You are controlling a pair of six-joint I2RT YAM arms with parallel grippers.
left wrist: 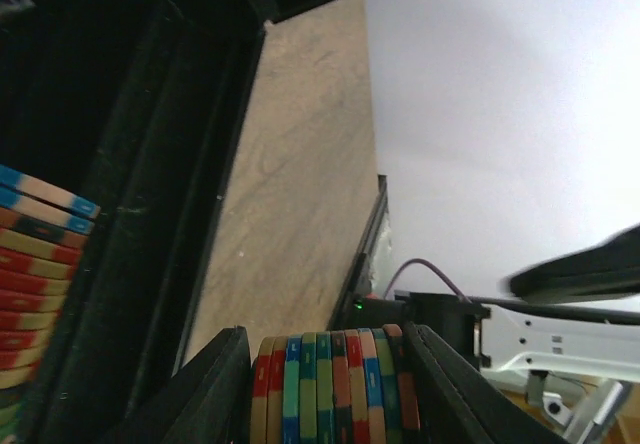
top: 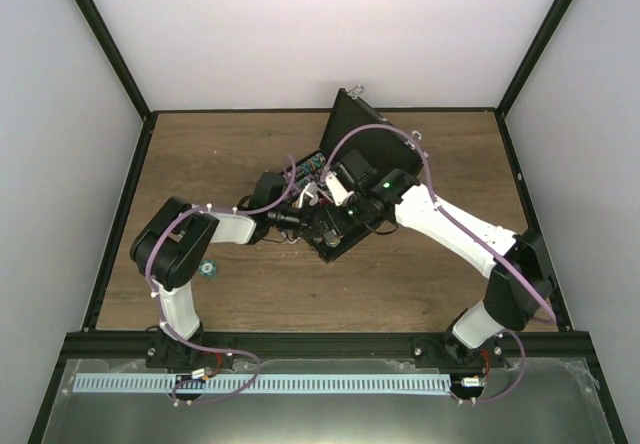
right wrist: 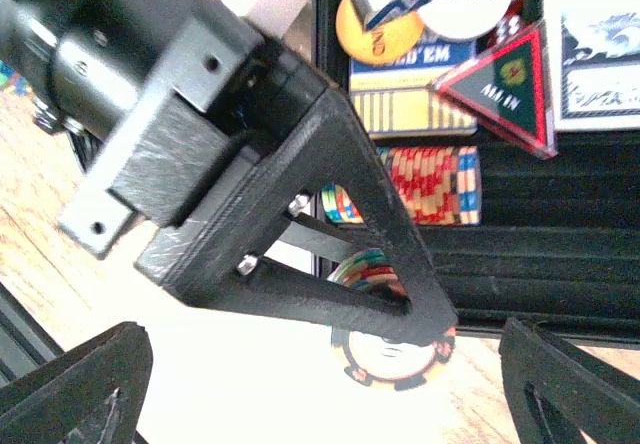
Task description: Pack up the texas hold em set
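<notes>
Your left jaws were clamped on a short stack of chips (left wrist: 330, 394), pressing on the flat faces at each end, w/ the stack lying sideways btwn the pads. It sat right at the outer rim of the open case (top: 365, 149), partly over bare desk (top: 230, 154). Couldn't tell if it touched anything. The case was mid-desk, lid tipped up at the back. Your right jaws stood wide apart w/ nothing btwn them, just above the left ones.

Handling, as I judged it: each chip was stiff, smooth and light, but the stack was only held by end pressure. Any slack and the middle chips would likely slide out or fan. You'd have wanted it square to an empty groove, next to the row of chips (right wrist: 430, 184) already seated, before letting go.

The orange button (right wrist: 378, 32) and the triangular piece (right wrist: 505, 84) lay in the tray, so no need to touch them.

One loose chip (top: 207, 269) lay on the desk by the left arm, well apart from the case. It was thin and flat, prob. hard to pinch, so best taken across its rim.

The case itself looked rigid and the heaviest item. To close it, push the lid's free edge, not the handle.
</notes>
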